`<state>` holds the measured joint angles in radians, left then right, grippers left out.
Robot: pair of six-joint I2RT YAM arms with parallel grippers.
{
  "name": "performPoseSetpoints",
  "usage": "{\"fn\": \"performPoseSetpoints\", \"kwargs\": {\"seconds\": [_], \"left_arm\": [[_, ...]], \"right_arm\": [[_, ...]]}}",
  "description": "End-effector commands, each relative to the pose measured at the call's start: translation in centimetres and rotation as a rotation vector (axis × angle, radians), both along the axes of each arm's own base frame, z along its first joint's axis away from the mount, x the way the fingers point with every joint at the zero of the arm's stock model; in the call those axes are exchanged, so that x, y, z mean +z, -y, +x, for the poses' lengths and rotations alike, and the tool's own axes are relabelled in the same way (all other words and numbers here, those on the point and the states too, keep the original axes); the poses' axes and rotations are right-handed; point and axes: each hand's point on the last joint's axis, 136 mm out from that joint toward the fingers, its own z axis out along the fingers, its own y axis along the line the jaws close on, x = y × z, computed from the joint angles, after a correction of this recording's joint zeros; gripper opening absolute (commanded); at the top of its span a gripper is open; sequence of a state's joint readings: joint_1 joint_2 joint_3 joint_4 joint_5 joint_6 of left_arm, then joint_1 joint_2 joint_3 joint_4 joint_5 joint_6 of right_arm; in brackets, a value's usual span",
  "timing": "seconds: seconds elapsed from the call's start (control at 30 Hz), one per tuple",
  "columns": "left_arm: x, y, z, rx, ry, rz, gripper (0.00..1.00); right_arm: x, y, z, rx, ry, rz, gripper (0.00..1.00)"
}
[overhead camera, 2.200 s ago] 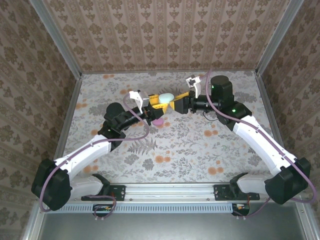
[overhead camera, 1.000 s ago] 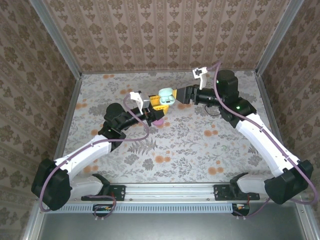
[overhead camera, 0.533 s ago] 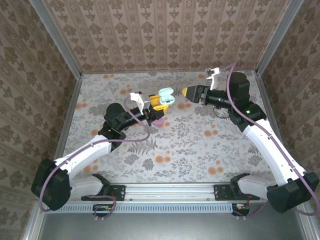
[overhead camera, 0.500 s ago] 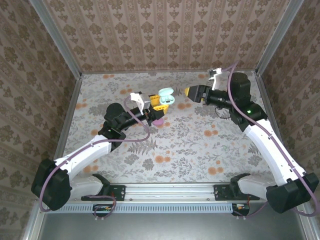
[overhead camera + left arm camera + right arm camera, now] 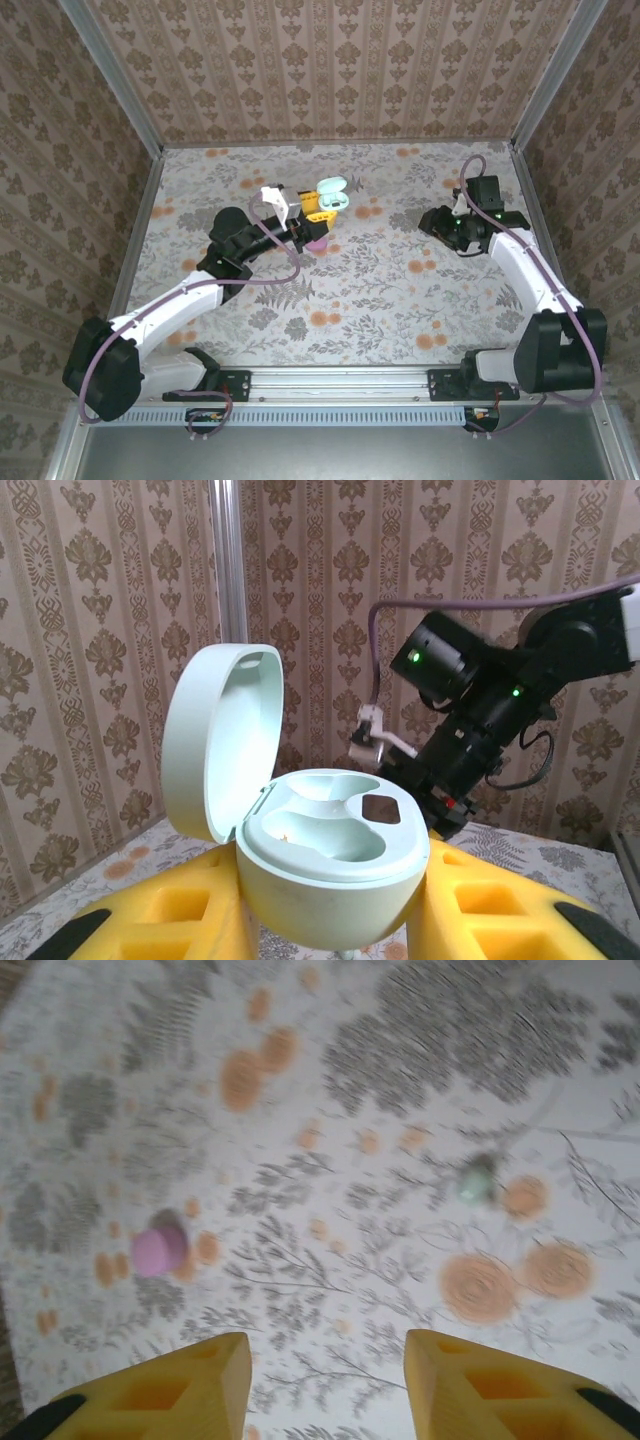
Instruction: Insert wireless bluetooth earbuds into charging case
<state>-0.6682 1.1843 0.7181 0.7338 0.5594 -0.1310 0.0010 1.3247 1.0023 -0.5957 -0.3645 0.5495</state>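
My left gripper is shut on the mint-green charging case, held above the table with its lid up. In the left wrist view the case sits between my yellow fingers, its lid hinged open to the left and both sockets empty. My right gripper hangs low over the table at the right. In the right wrist view it is open, with nothing between the jaws. A pinkish-purple case lies on the table ahead and to the left. A small mint-green earbud lies ahead and to the right.
A pink oval case lies on the flowered table just below my left gripper. Patterned walls close in the back and both sides. The right arm shows behind the open case in the left wrist view.
The mint case's lid went from closed to open. My right gripper then drew away from it to the right and came down over the table. The left arm stayed still.
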Motion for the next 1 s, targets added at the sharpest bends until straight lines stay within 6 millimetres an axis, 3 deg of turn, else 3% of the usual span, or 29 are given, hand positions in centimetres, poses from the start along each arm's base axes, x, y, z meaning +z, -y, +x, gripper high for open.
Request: {"fn": "performPoseSetpoints", "kwargs": {"seconds": [0.0, 0.1, 0.27, 0.33, 0.43, 0.63, 0.73, 0.97], "left_arm": [[1.3, -0.2, -0.6, -0.005, 0.022, -0.033, 0.36], [1.1, -0.3, -0.5, 0.002, 0.017, -0.032, 0.36], [1.0, -0.1, -0.4, -0.003, 0.008, -0.035, 0.36], [1.0, -0.1, -0.4, -0.005, 0.01, -0.03, 0.36], [1.0, -0.1, -0.2, 0.003, 0.011, -0.034, 0.36], [1.0, 0.0, -0.1, -0.003, 0.007, -0.032, 0.36], [1.1, 0.2, -0.1, -0.01, 0.003, -0.033, 0.36], [1.1, 0.2, -0.1, -0.008, -0.005, -0.038, 0.36]], "right_arm": [[-2.6, 1.6, -1.5, -0.028, -0.13, -0.084, 0.46], [-4.4, 3.5, -2.6, -0.104, -0.194, -0.17, 0.48], [-5.8, 4.2, -3.1, -0.133, -0.225, -0.202, 0.49], [-7.0, 6.2, -3.9, -0.234, -0.292, -0.274, 0.5], [-8.0, 6.9, -4.7, -0.314, -0.275, -0.257, 0.54], [-8.7, 4.3, -2.5, -0.227, -0.209, -0.072, 0.49], [-9.2, 3.3, -1.3, -0.152, -0.231, -0.05, 0.43], [-10.4, 2.3, 1.2, -0.06, -0.28, -0.071, 0.41]]}}
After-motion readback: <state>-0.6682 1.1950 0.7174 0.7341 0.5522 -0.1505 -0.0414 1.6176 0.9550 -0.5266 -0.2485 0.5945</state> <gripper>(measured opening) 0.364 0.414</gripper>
